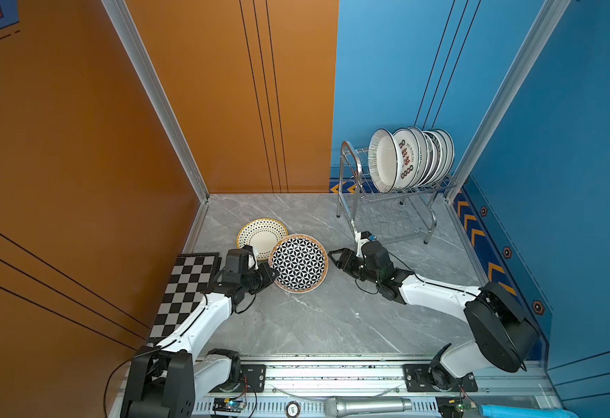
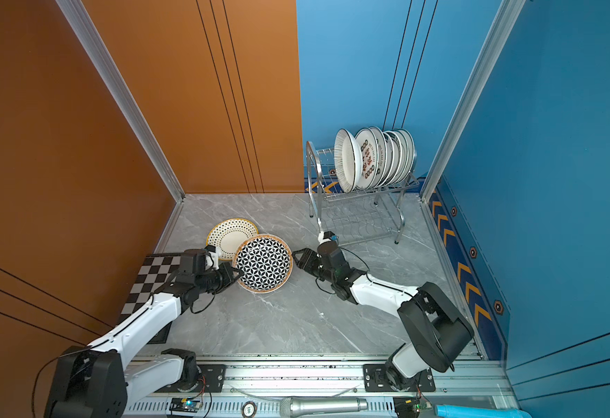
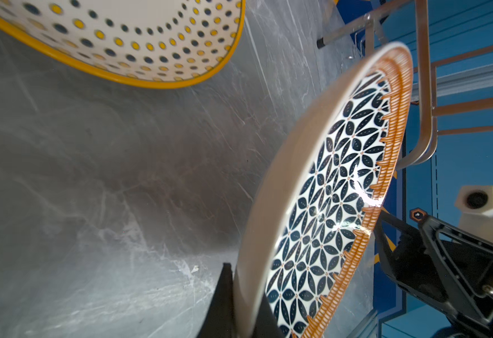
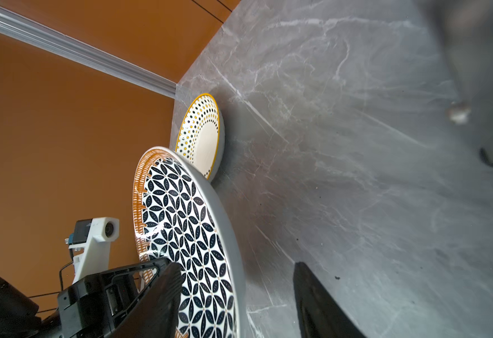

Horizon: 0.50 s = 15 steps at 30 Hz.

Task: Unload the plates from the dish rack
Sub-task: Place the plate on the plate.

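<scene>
Plates point(image 1: 410, 159): a tight row standing on edge in the upper tier of the dish rack point(image 1: 367, 188), at the back right corner of the counter point(image 1: 332, 318). Dotted plate point(image 1: 260, 235): flat on the counter, toward the left wall. Patterned plate point(image 1: 298, 262): tilted, just beside it, rim pinched by the left jaws. Right jaws: parted wide at its opposite rim.

The left arm point(image 1: 202, 315) reaches low, its left gripper point(image 1: 274, 272) clamped on the rim of the flower-patterned plate point(image 1: 298, 262). The right arm point(image 1: 437, 295) reaches low from the opposite side, and the right gripper point(image 1: 333, 258) sits at the plate's other rim with jaws apart.
</scene>
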### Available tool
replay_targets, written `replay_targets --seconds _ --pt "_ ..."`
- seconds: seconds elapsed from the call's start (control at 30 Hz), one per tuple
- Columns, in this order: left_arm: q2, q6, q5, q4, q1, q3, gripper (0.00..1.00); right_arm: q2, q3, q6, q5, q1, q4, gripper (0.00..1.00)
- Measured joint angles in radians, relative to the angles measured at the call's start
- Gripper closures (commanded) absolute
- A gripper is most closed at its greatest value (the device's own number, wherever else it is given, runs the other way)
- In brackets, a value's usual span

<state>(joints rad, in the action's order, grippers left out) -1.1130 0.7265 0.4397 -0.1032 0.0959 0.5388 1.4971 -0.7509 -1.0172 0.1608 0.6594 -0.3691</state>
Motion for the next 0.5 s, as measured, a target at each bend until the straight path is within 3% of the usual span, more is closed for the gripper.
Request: replay_targets --seconds 0.5 --pt "-0.092 0.049 -0.046 -0.032 -0.222 0.135 1.00 -0.057 0.000 0.097 -0.006 -0.012 0.119 0.30"
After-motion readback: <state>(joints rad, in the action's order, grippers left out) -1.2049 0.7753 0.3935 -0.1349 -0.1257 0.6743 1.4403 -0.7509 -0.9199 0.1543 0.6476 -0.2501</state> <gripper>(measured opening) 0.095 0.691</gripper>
